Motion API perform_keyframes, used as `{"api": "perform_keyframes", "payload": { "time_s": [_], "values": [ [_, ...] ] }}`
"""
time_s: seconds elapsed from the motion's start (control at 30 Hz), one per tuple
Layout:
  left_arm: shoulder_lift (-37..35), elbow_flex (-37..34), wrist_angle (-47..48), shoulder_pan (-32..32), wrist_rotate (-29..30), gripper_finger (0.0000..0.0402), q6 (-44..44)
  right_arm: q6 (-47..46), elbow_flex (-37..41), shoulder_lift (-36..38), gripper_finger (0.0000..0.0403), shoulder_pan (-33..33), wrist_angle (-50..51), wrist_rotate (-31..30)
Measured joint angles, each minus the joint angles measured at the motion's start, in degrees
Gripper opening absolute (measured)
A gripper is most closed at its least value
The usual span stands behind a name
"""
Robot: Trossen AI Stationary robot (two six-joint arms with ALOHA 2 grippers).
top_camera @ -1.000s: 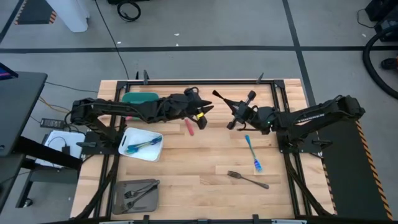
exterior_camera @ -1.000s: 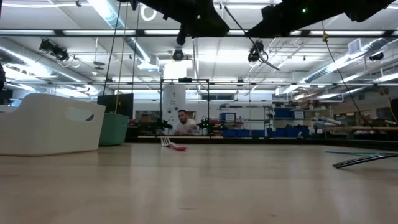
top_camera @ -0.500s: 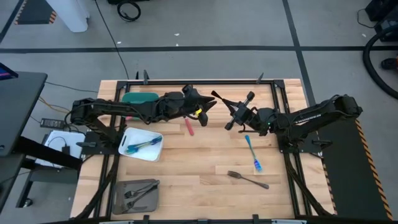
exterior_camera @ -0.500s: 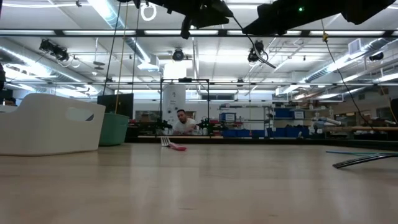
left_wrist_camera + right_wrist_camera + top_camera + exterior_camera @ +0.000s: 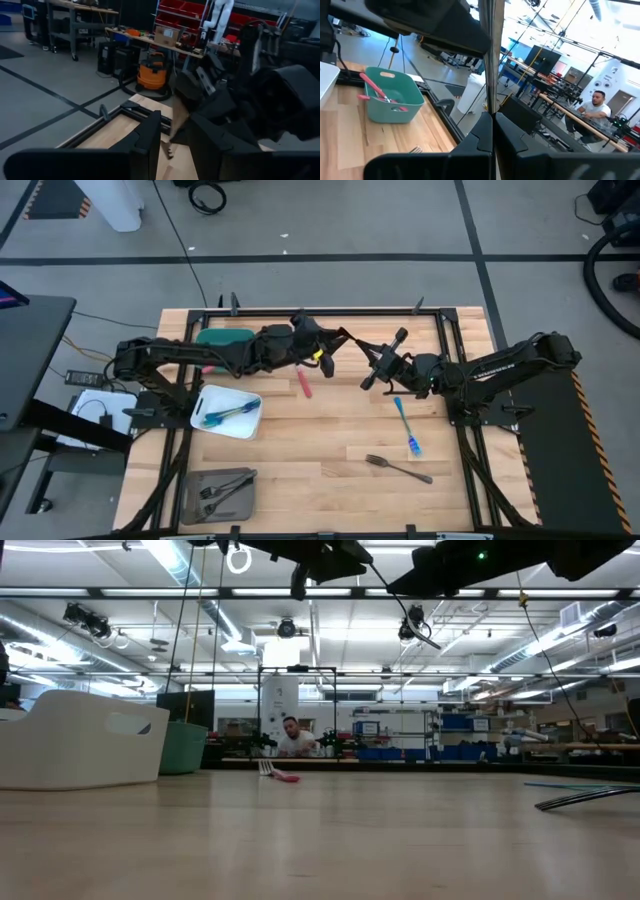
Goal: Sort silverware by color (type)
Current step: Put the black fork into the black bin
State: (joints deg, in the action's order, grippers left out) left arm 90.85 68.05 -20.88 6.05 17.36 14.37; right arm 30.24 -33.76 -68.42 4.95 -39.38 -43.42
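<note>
My right gripper [image 5: 348, 334] [image 5: 492, 116] is raised over the far middle of the table, shut on a thin grey metal utensil [image 5: 492, 60]. My left gripper [image 5: 336, 344] [image 5: 172, 145] faces it at the same height. Its fingers are open and stand on either side of the utensil's strip [image 5: 176, 125]. On the table lie a red-handled utensil [image 5: 305, 383], a blue-handled one [image 5: 405, 425] and a grey fork [image 5: 398, 468]. My right gripper pinches the thin grey utensil between its two shut fingertips [image 5: 492, 107]. The fingers come level from the table's right, slanting toward the far edge, and the utensil stands across them, clear of the table. My left gripper: I cannot tell whether its open fingers touch the utensil.
A green bin [image 5: 225, 337] [image 5: 390, 95] with red-handled utensils stands at the far left. A white bin [image 5: 228, 410] holds blue ones, and a grey bin [image 5: 220, 490] with grey forks sits near the front left. A person sits far behind the table [image 5: 293, 737].
My left gripper has risen a little and gone toward the table's far edge, tipping up until it meets my right gripper's fingertips. My right gripper has kept its place and stayed shut on the utensil.
</note>
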Motion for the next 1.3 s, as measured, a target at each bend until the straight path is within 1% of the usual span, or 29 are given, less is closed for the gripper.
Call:
{"api": "perform_keyframes", "payload": {
  "time_s": [0.23,0.37,0.47,0.57,0.63,0.7,0.93,1.0,1.07,1.2,1.3],
  "values": [
    [0.0,0.0,-1.6,1.6,-0.3,0.0099,-0.1,0.2,0.0,-1.3,0.0007,-0.1,-1.1,1.3],
    [-0.1,0.0,-1.2,1.8,-0.2,0.0089,-1.6,0.5,0.0,-1.8,0.0007,-0.3,-1.8,1.3],
    [-0.1,0.0,-0.3,1.8,-0.2,0.0071,-1.6,0.6,0.0,-1.8,0.0007,-0.3,-1.8,1.1],
    [-0.1,0.0,-0.3,1.8,-0.2,0.0046,-2.3,0.6,0.0,-1.8,0.0007,-0.3,-1.9,1.3],
    [-0.1,0.0,-0.1,1.7,-0.2,0.0025,-3.8,0.6,0.0,-1.8,0.0007,-0.3,-2.0,1.3],
    [-0.1,0.0,0.3,1.7,0.1,0.0014,-5.0,0.6,0.0,-1.7,0.0007,-0.3,-2.3,1.6],
    [-0.1,0.0,1.8,1.7,-0.1,0.0016,-5.2,0.6,0.0,-1.7,0.0014,-0.2,-2.3,3.0],
    [-0.1,0.0,2.6,1.7,-2.0,0.0016,-5.2,0.6,0.0,-1.7,0.0020,-0.2,-2.5,2.7],
    [-0.1,0.0,3.6,1.4,-5.3,0.0016,-5.1,0.6,0.0,-1.7,0.0026,-0.1,-3.1,1.0],
    [-1.0,0.0,5.1,-0.1,-13.4,0.0016,-5.8,0.6,0.0,-1.6,0.0034,0.0,-3.4,-2.9],
    [-2.4,1.1,9.3,-1.4,-19.7,0.0019,-6.4,0.6,0.0,-1.6,0.0036,0.0,-3.5,-5.3]
  ]
}}
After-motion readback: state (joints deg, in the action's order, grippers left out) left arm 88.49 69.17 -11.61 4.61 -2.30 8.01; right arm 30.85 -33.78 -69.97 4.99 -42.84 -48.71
